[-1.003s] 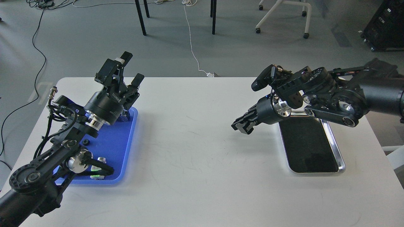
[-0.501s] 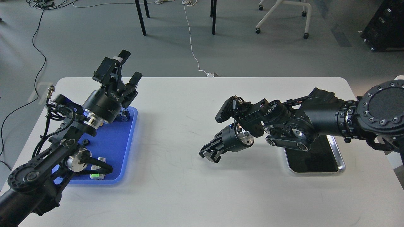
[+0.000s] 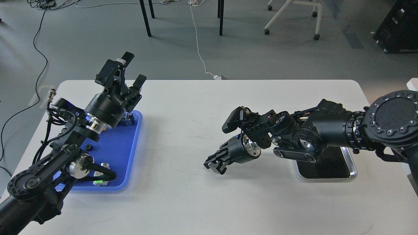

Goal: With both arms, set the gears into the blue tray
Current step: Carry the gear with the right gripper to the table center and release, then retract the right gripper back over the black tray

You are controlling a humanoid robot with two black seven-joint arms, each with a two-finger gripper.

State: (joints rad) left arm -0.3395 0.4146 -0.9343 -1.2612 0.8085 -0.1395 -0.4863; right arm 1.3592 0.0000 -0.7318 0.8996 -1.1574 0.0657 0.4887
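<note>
The blue tray lies at the table's left side. One small black gear rests on it, partly behind my left arm. My left gripper is raised over the tray's far end, pointing up and away. It is open with nothing between its fingers. My right gripper hangs low over the middle of the table, well to the right of the blue tray and pointing towards it. Its dark fingers merge into one block, so I cannot tell whether they hold anything.
A silver-rimmed metal tray with a black bottom sits at the right, mostly covered by my right arm. A push-button with a green light and a small blue part lie in the blue tray. Chair legs and cables are beyond the table.
My right arm has swung left and nearer, from over the metal tray to the table's middle, slowing in the last half second. The left gripper shifted slightly left.
</note>
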